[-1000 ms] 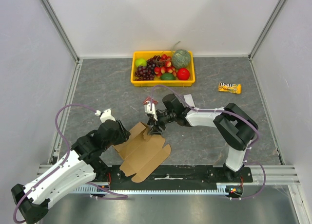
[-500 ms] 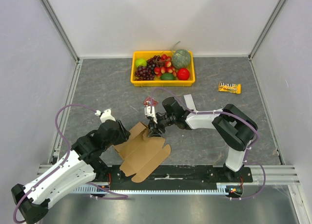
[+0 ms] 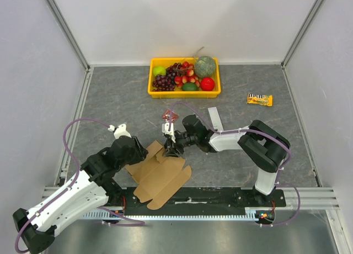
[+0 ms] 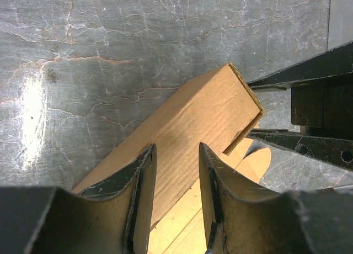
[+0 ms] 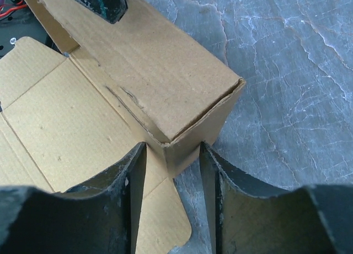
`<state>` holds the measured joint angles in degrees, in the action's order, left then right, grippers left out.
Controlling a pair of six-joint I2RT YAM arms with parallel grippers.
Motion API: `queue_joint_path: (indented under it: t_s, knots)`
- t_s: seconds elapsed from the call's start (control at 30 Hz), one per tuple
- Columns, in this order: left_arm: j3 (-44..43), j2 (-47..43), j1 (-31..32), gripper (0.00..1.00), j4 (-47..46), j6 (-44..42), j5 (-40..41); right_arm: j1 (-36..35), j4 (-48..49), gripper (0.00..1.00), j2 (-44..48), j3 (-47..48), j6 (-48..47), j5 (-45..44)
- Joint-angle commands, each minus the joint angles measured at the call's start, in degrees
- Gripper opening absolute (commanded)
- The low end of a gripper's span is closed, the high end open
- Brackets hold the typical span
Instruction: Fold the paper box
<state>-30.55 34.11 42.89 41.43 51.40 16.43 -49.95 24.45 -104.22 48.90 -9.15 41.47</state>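
Box location: the paper box (image 3: 160, 174) lies on the counter (image 3: 110, 99) near the arm bases, between the two arms – well apart from the yellow fruit tray (image 3: 185, 92) at the far side.
Box condition: part-formed. One long wall stands folded up, with a small end flap also up at its right end; the other flaps lie flat and spread toward the near edge.
Long axis: the raised wall runs on a diagonal from near-left to far-right, from the left arm's end to the right arm's end.
Left pincer (image 3: 137, 153): at the near-left end of the raised wall. In its wrist view the pincer (image 4: 176, 152) has its jaws apart, with the wall's cardboard (image 4: 198, 121) showing in the gap; no clamping evident.
Right pincer (image 3: 168, 151): at the far-right end. In its wrist view the pincer (image 5: 171, 149) straddles the wall's end corner (image 5: 176, 146); the jaws stand apart with the corner between them, but whether they pinch it cannot be told.
Deciding relation: the wall's end lies directly between the right jaws – the right arm is nearer to that corner, the left to the opposite end.
Judgement: the next fold likely needs the left end held steady while the right works the corner.
Risk: the raised wall may spring flat if either end is released.
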Motion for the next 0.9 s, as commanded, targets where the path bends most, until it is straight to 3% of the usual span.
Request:
queue_joint_path:
  t_s: [0.0, 0.27, 0.63, 0.87]
  knots:
    - [0.6, 0.1, 0.3, 0.43, -1.4, -0.6, -0.5, -0.8, 7.5, 0.52, 0.7, -1.4, 2.7, -0.9]
    - [0.7, 0.0, 0.3, 0.43, -1.4, -0.7, -0.7, -1.7, 12.5, 0.54, 0.0, -2.7, 5.6, -1.8]
    - [1.1, 0.0, 0.3, 0.43, -2.0, -0.9, -1.1, -4.1, 19.3, 0.39, -1.2, -4.3, 10.7, -10.3]
    - [1.1, -0.1, 0.3, 0.43, -2.1, -0.9, -1.2, -6.7, 24.7, 0.35, -1.7, -6.1, 13.8, -19.0]
